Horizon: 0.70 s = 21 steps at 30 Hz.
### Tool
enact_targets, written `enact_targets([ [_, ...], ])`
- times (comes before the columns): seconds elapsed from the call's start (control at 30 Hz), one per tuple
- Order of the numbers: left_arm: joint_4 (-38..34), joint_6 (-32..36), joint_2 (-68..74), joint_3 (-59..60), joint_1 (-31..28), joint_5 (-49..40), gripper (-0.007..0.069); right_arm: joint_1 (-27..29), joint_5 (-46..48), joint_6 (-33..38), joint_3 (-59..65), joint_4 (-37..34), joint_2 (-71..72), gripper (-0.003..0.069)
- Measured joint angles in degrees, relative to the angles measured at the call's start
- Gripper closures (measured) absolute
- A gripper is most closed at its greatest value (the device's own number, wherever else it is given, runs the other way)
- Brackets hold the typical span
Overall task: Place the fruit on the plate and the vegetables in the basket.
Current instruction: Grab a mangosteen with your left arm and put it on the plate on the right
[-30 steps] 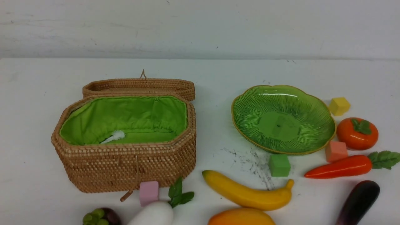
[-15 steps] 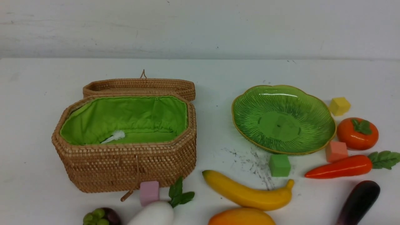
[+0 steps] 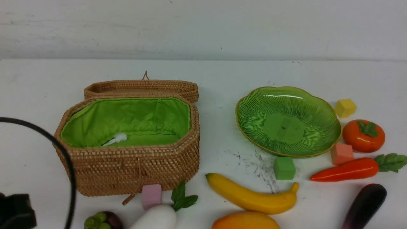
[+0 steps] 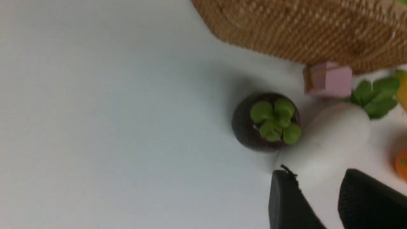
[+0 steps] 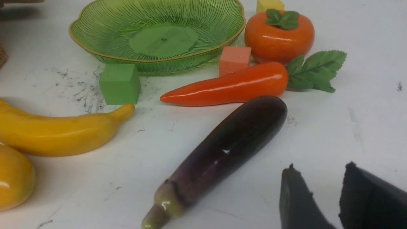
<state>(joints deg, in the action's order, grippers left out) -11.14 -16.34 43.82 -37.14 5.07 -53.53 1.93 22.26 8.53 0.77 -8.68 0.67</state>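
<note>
The open basket (image 3: 127, 159) stands at the left and the empty plate (image 3: 287, 121) at the right. Banana (image 3: 251, 195), mango (image 3: 244, 221), purple ball (image 3: 103, 220) and radish (image 3: 155, 218) lie along the near edge. Persimmon (image 3: 363, 135), carrot (image 3: 346, 170) and eggplant (image 3: 364, 205) lie at the right. My left gripper (image 4: 318, 178) is open and empty, high over the radish (image 4: 330, 140) beside the purple ball (image 4: 265, 121). My right gripper (image 5: 318, 173) is open and empty over bare table, beside the eggplant (image 5: 229, 146).
Foam cubes lie about: pink (image 3: 151, 195) against the basket front, green (image 3: 284, 168) and salmon (image 3: 341, 154) at the plate's near rim, yellow (image 3: 345, 107) behind the persimmon. The basket lid (image 3: 141, 87) lies open behind it. My left arm's black cable (image 3: 68, 165) arcs at the lower left.
My left arm and its black cable have come into the front view at the lower left. No object has moved.
</note>
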Motion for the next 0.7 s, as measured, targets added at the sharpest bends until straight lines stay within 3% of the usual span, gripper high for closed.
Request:
enact_targets([
  [0.2, -1.17, 5.13, 11.09, -1.49, 5.0, -2.72, 0.0313, 0.0, 0.0, 0.0, 0.0, -0.05, 0.0, 0.0421],
  [0.53, 8.83, -0.4, 22.98, -4.62, 14.71, 4.73, -0.0017, 0.0, 0.0, 0.0, 0.0, 0.0, 0.0, 0.0421],
  [0.7, 9.62, -1.55, 29.8, -6.2, 15.62, 9.74, -0.0046, 0.0, 0.0, 0.0, 0.0, 0.05, 0.0, 0.0421],
])
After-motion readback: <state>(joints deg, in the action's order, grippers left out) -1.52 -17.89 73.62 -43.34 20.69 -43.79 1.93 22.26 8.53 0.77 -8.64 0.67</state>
